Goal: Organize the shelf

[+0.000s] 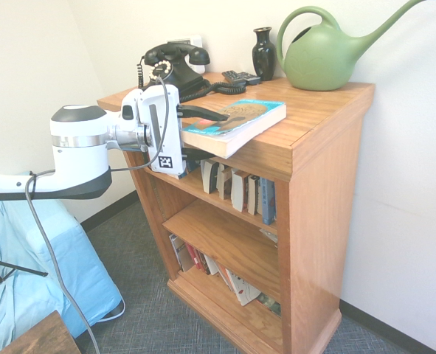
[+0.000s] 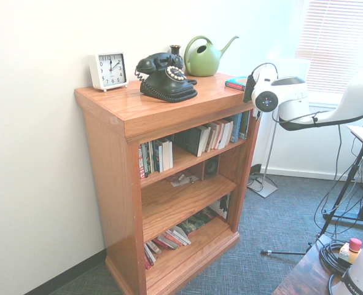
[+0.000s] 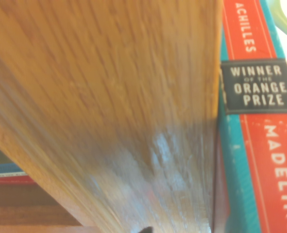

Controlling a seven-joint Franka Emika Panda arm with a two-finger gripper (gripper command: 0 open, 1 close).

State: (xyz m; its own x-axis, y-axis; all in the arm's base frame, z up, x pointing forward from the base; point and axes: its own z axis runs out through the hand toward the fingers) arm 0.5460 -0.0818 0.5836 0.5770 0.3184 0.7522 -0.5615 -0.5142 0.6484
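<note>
Wooden table near left; beyond, the gripper stands open around a book, which could tip off the bookcase if pinched unevenly.

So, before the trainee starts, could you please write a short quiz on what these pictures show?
1. Multiple choice: on the bookcase top, what stands nearest the white clock? A) the watering can; B) the black telephone; C) the vase.
2. Short answer: is the book by the gripper on the bookcase's top or on an inner shelf?
3. Fill in the blank: the black label on that book's spine reads "WINNER OF THE ______ PRIZE".

Key: 1. B; 2. the top; 3. ORANGE
</note>
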